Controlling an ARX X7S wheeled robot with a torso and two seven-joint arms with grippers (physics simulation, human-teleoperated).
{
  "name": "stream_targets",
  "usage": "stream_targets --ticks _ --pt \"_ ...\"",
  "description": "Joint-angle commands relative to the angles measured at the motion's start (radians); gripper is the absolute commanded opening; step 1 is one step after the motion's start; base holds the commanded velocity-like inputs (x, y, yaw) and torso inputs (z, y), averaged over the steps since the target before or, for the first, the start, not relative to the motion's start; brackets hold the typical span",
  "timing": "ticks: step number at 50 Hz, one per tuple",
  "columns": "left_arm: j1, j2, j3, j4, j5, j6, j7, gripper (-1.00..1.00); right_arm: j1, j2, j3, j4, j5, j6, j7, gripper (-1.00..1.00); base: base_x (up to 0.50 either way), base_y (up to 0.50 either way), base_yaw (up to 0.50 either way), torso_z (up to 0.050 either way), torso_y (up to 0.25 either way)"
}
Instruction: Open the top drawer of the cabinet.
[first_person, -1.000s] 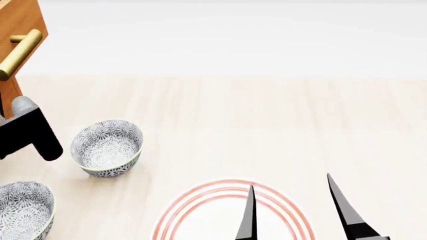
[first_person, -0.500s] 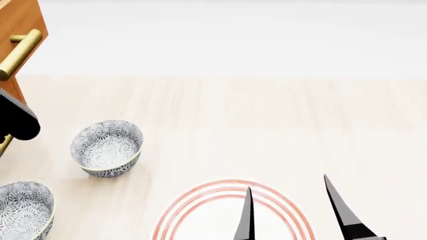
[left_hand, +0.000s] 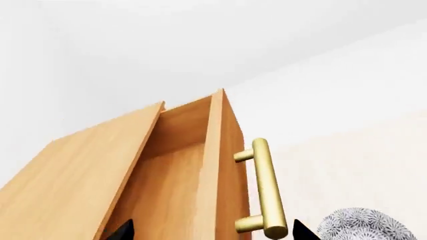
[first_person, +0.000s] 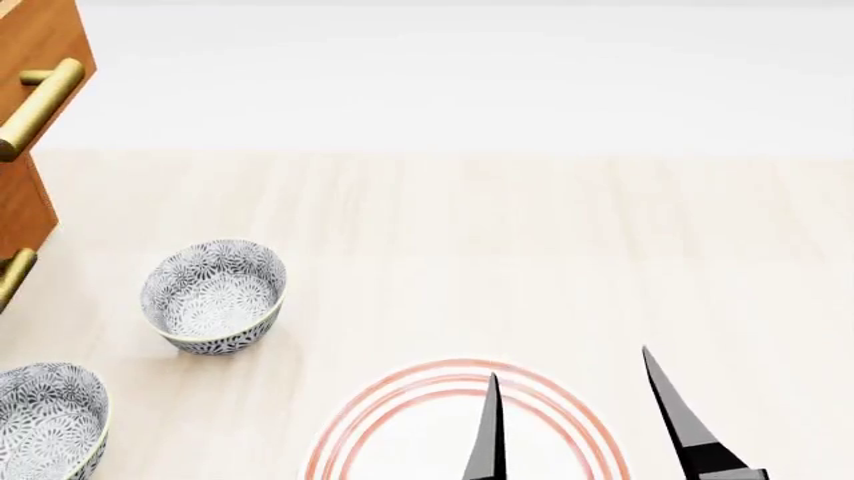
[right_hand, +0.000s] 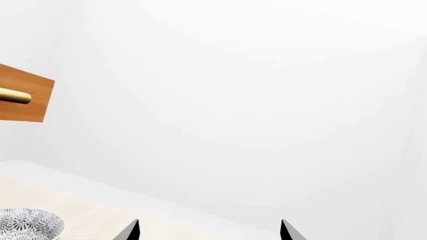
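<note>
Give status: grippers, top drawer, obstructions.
Left gripper open, tips straddling the drawer front below the brass handle. Right gripper open over the plate. Top drawer pulled out. Nothing blocking it.

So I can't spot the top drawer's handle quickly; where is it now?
In the head view the brass handle sits at the far upper left, on the top drawer, above and behind the nearer patterned bowl.

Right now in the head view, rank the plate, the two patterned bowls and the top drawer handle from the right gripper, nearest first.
1. Red-rimmed plate, directly under the right gripper.
2. Upper patterned bowl, to the left.
3. Lower-left patterned bowl, at the left edge.
4. Top drawer handle, far upper left.
</note>
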Motion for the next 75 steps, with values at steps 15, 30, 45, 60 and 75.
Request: stream_targets --ticks 15,30,45,60,75 --pt "-0.276 0.264 -0.435 -0.438 0.577 -0.05 0.405 1.0 0.006 0.005 -0.016 0.001 -0.01 0.009 0.005 1.0 0.0 0.0 0.0 0.0 0.0" --pt "-0.24 0.277 -0.473 -0.492 0.524 0.035 0.245 1.0 0.01 0.007 -0.026 0.011 -0.015 0.007 0.007 1.0 0.0 0.0 0.0 0.0 0.0" --pt "-0.285 0.268 -0.437 -0.611 0.518 0.094 0.107 1.0 0.019 0.008 -0.04 0.014 -0.02 0.017 0.006 1.0 0.0 0.0 0.0 0.0 0.0" --pt "-0.235 0.269 -0.356 -0.62 0.558 0.101 0.136 1.0 0.029 0.012 -0.038 0.007 -0.012 0.03 0.007 1.0 0.0 0.0 0.0 0.0 0.0" --pt "-0.19 0.279 -0.328 -0.615 0.549 0.101 0.154 1.0 0.034 0.015 -0.043 0.007 -0.012 0.033 0.008 1.0 0.0 0.0 0.0 0.0 0.0"
